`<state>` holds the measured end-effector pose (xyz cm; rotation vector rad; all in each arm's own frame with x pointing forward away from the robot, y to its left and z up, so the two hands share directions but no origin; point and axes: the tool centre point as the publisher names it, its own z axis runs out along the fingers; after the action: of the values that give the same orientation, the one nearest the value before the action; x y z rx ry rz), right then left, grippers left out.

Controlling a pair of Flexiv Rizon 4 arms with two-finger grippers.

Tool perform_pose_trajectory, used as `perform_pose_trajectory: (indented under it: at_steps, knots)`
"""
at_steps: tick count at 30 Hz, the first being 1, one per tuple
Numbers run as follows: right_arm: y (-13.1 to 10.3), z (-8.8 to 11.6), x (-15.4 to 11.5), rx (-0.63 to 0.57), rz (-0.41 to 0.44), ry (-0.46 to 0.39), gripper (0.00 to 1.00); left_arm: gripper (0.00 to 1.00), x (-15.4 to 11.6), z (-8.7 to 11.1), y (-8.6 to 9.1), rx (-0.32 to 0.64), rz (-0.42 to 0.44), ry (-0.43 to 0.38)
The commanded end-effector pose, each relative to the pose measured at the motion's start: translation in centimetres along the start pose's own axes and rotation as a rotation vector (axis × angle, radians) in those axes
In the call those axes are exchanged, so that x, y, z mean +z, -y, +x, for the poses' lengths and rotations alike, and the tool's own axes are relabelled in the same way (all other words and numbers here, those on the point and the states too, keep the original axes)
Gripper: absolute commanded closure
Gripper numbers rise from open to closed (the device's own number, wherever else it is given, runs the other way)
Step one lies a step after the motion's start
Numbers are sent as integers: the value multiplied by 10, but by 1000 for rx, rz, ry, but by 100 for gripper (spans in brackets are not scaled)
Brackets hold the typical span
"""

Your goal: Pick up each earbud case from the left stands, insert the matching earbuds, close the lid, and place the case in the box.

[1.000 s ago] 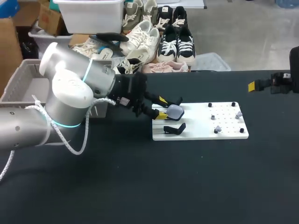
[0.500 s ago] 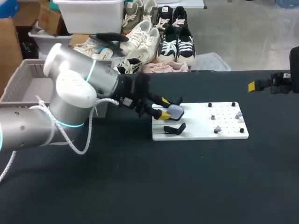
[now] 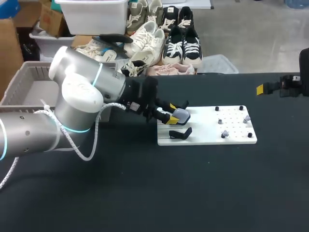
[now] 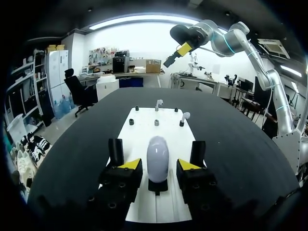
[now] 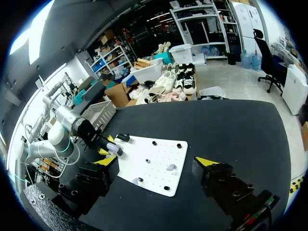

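Black table (image 3: 145, 193), white stand board (image 3: 203, 130) right of centre. Left gripper (image 4: 160, 165) has advanced since 1.0 s ago: its fingers now straddle the grey earbud case (image 4: 158, 158), which sits upright on its stand at the board's left edge. Fingers spread, a gap on each side, no contact. Two earbuds (image 4: 183, 116) stand on pegs further along the board. Right gripper (image 5: 156, 162) hangs spread near the table's far right corner, unchanged.

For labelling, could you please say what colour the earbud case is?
Pale lavender-grey earbud case, clearest in the left wrist view.
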<state>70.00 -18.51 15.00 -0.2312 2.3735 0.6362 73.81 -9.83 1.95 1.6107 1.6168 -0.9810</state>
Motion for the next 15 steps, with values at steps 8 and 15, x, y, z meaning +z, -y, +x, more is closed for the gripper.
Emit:
perform_pose_trajectory:
  at_steps: [8, 15]
  knots:
    - [0, 0, 0, 0, 0, 0, 0, 53, 6, 2, -6, -15, -17, 1]
    - [0, 0, 0, 0, 0, 0, 0, 55, 8, 3, -6, -19, -18, -2]
